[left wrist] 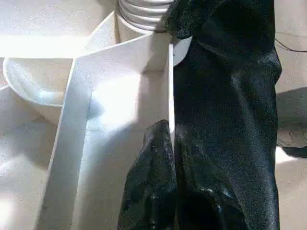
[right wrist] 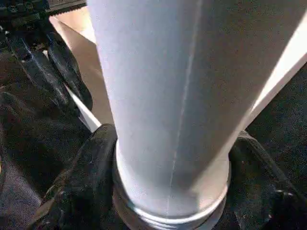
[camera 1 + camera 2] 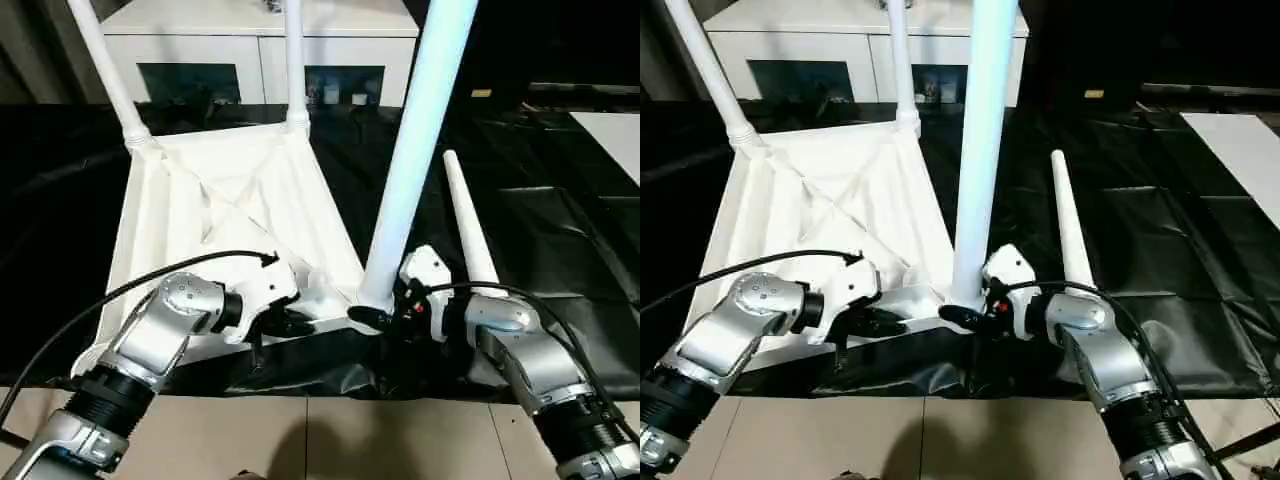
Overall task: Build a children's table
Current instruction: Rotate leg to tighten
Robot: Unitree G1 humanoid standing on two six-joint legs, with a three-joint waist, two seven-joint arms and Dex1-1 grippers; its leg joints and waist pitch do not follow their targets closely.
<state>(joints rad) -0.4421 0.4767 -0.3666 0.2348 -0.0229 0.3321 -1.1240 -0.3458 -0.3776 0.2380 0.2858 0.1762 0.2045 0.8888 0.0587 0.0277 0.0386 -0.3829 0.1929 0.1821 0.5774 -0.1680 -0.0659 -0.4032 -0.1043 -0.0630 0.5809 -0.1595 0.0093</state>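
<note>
Tabletop (image 3: 235,215) lies upside down on the black sheet (image 3: 560,230), ribbed underside up, with two legs (image 3: 105,70) standing in its far corner sockets; a third leg (image 3: 415,150) stands upright at the near right corner, and the right gripper (image 2: 168,191) is closed around its base, one black finger on each side; whether it is fully seated I cannot tell; the fourth leg (image 3: 468,230) lies loose on the sheet just beside the right arm, so I judge the work a little over half done. The left gripper (image 1: 165,187) pinches the tabletop's near rim between closed fingers, steadying it; the near edge of the sheet runs close under both forearms, and the white cabinet (image 3: 260,40) stands just behind the far legs; open room lies to the right.
</note>
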